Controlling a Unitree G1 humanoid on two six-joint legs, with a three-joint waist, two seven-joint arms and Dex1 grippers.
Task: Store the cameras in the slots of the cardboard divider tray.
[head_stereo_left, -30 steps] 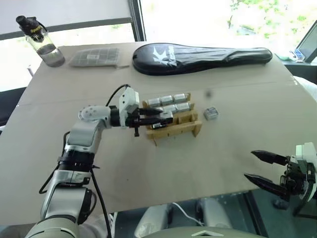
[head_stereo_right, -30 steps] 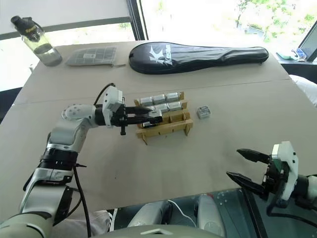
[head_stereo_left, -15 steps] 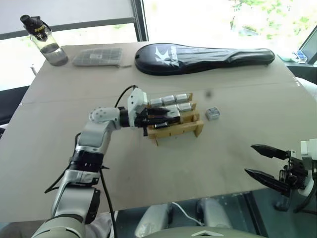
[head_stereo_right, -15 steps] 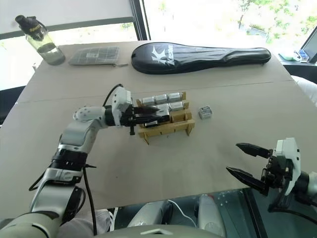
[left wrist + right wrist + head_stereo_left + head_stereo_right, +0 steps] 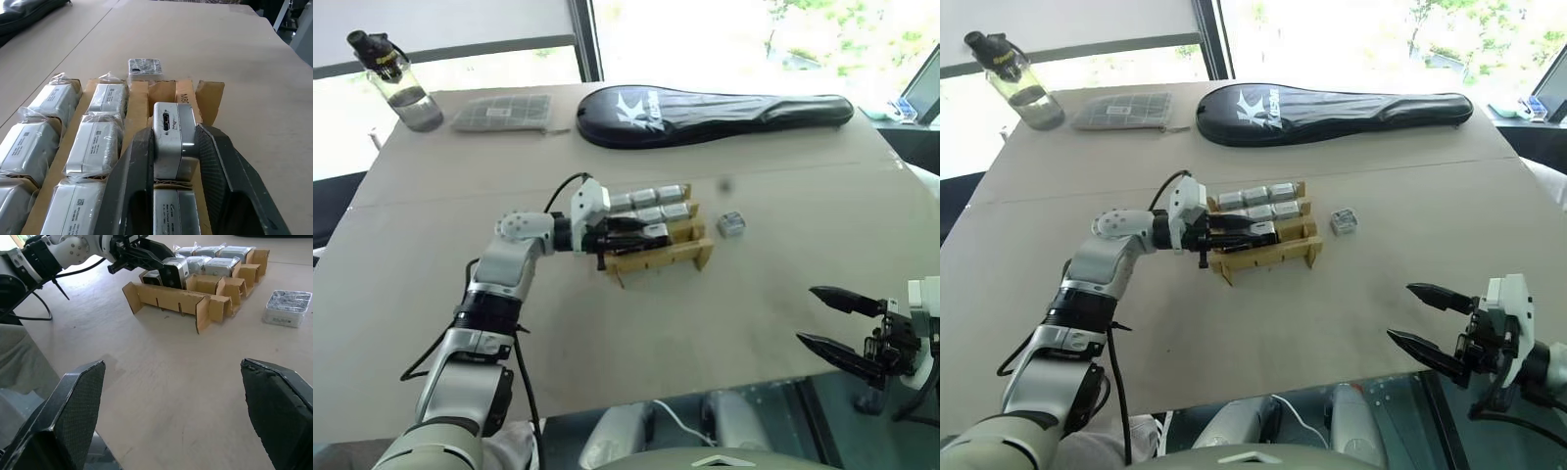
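Note:
The cardboard divider tray (image 5: pixel 658 258) sits mid-table, its two far rows filled with several plastic-wrapped cameras (image 5: pixel 646 203). My left gripper (image 5: pixel 658 233) reaches in from the left over the near row and is shut on one silver camera (image 5: pixel 173 139), held just above the slots. Right below it, another camera (image 5: pixel 177 211) sits in the near row; the slots (image 5: pixel 185 95) beyond stand empty. One loose camera (image 5: pixel 731 224) lies on the table just right of the tray. My right gripper (image 5: pixel 808 315) hangs open off the table's near right edge, holding nothing.
Along the far edge lie a black racket case (image 5: pixel 705 103), a grey gridded pouch (image 5: pixel 501 113) and a water bottle (image 5: pixel 396 78). Bare tabletop (image 5: pixel 724 323) spreads in front of the tray down to the near edge.
The left arm's elbow and wrist have swung in closer to the tray; its fingers stay over the near row, still gripping the camera. The right gripper has kept still.

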